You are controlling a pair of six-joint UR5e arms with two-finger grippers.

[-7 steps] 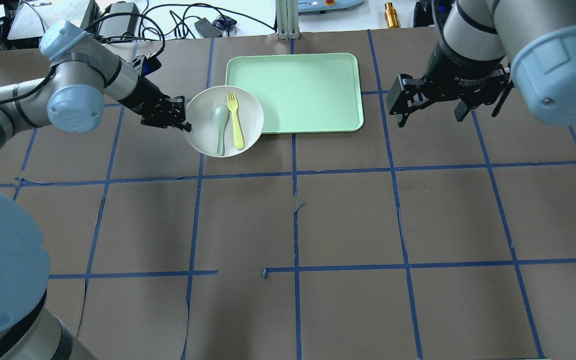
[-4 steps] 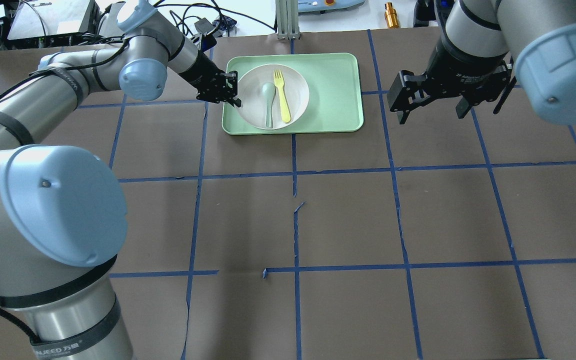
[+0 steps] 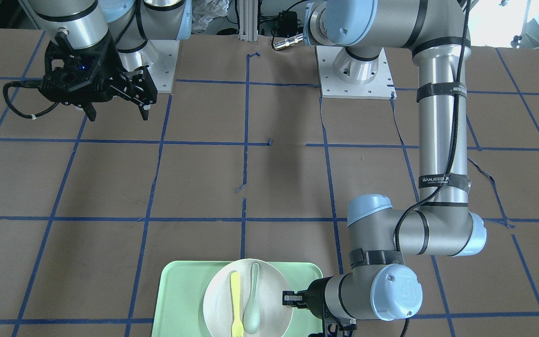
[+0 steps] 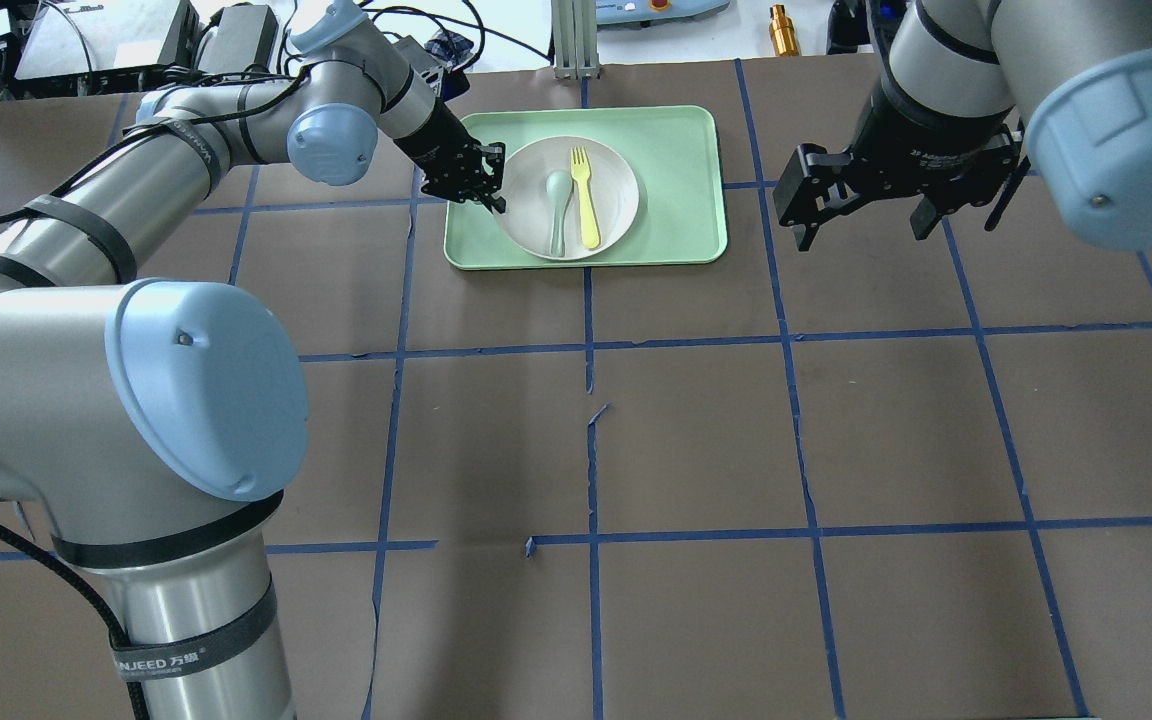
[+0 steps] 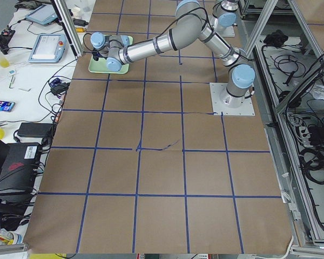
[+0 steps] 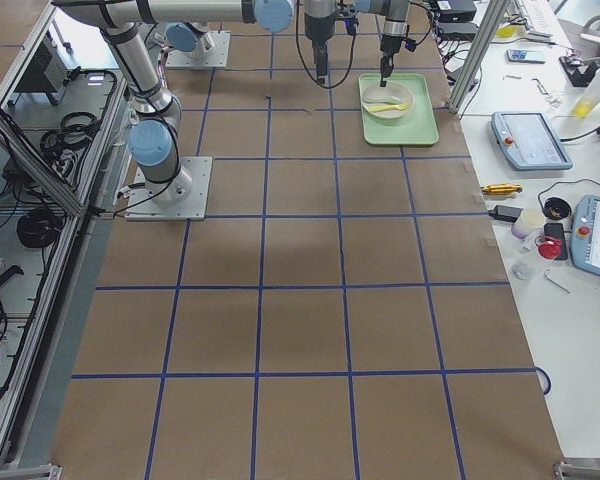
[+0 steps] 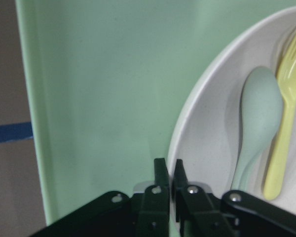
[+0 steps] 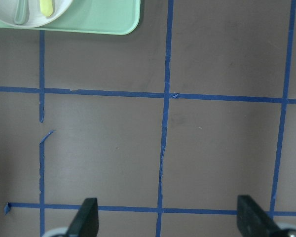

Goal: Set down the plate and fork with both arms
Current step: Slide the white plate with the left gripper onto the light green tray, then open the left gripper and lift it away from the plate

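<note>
The brown bench (image 4: pixel 696 440) with its blue tape grid carries little besides the mint-green tray (image 4: pixel 676 170), which sits against the far edge, about midway along it. A second ago the plate (image 4: pixel 618 195) hung off the tray's near left corner, over bare bench. Now it is well inside the tray, a little left of its middle, with the yellow fork (image 4: pixel 586 205) and a pale spoon (image 4: pixel 558 205) lying side by side in it, seemingly undisturbed by the ride. To my eye the plate's carry is all but done, and what remains is the release and then backing the gripper away. The left arm stretches long and low from the near edge toward the far one. The left gripper (image 4: pixel 496 203) comes in steeply from the tray's left side, jaws pinched on the plate's left rim. Whether the plate's base already rests on the tray I cannot tell. The right gripper (image 4: pixel 861 235) has not budged. It hangs high over the bench's right half, pointing down, jaws spread wide and holding nothing, well apart from the tray.
</note>
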